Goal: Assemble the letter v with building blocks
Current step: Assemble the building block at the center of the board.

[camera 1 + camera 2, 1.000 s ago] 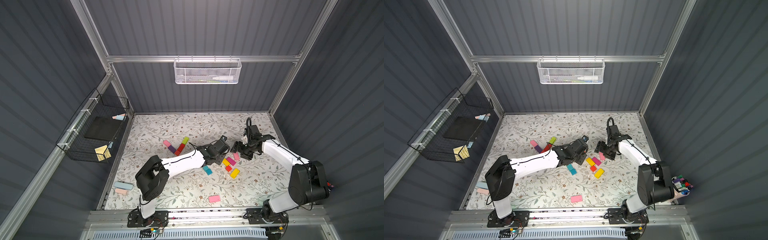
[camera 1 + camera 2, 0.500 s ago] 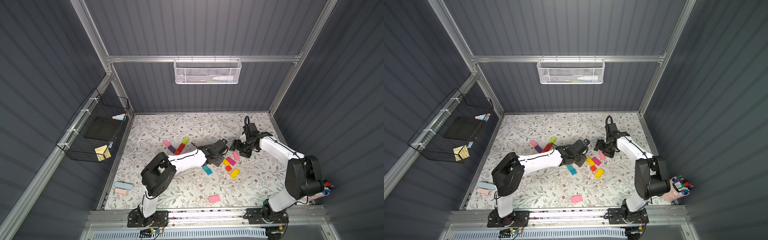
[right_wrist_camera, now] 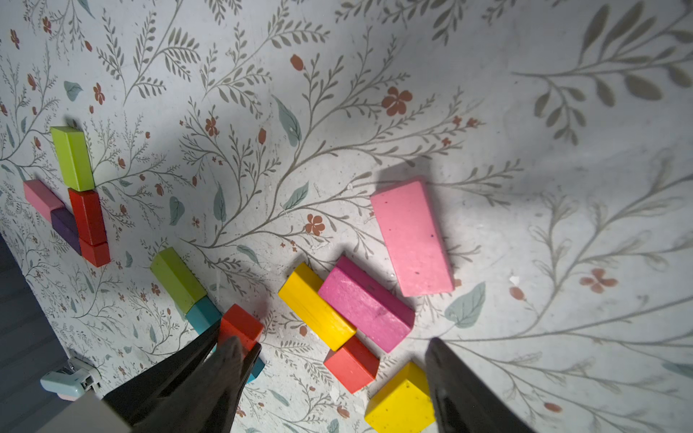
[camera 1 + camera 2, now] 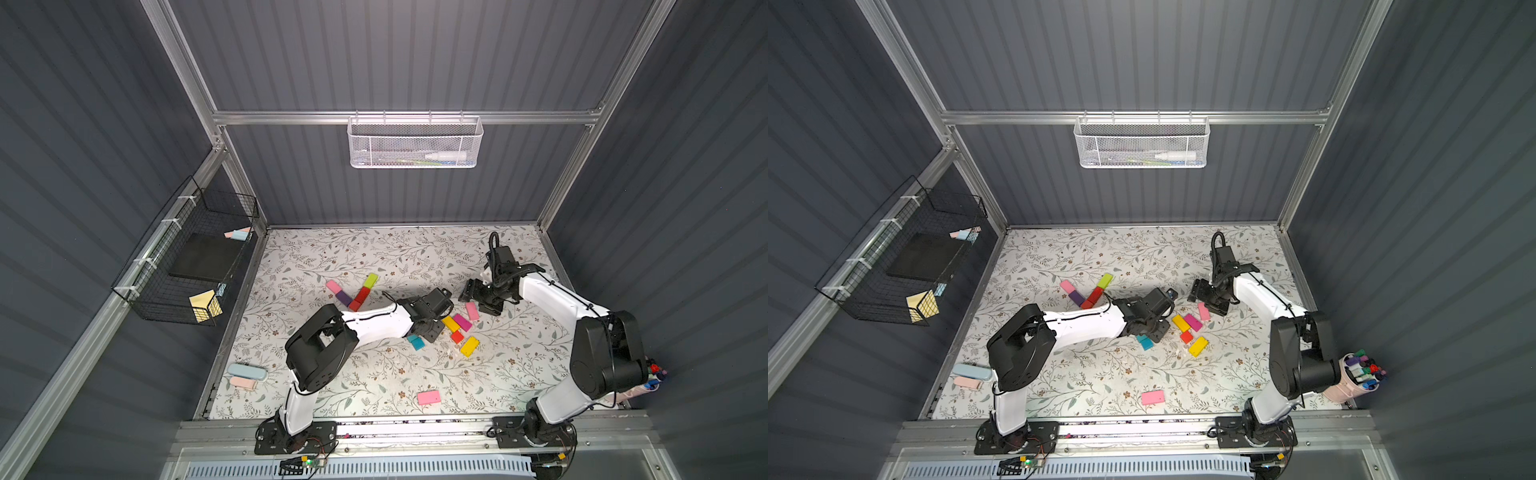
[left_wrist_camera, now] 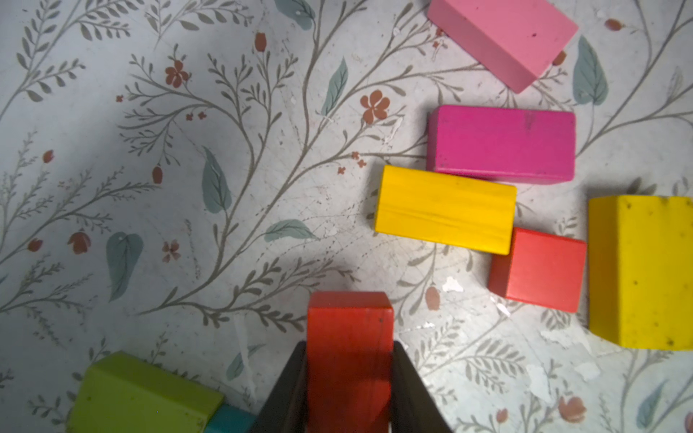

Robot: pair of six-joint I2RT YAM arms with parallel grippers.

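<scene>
While the right gripper [image 4: 478, 300] hangs with its jaws spread wide and nothing between them above a loose cluster of building blocks [image 4: 461, 322], the left gripper [image 5: 349, 350] is clamped on a red block [image 5: 348, 330] just beside that cluster, near the middle of the floral mat [image 4: 374, 249]. Lying flat in the cluster are a yellow block [image 5: 444, 208] touching a magenta block [image 5: 502, 144], a small red-orange block [image 5: 540, 268] at the yellow one's end, a second yellow block [image 5: 641, 270] and, slightly apart, a pink block [image 5: 502, 37]. A lime block [image 5: 142, 393] and a teal block [image 5: 228, 420] lie end to end next to the left gripper's fingers [image 5: 288, 390]. Toward the left arm's side stands a part-built V [image 3: 87, 215]: a pink piece [image 4: 333, 286] and a purple piece [image 4: 343, 297] form one stroke, a lime piece [image 4: 370, 280] and a red piece [image 4: 361, 294] the other, meeting at a short red piece [image 4: 354, 306]. A lone pink brick [image 4: 428, 397] lies near the front edge.
</scene>
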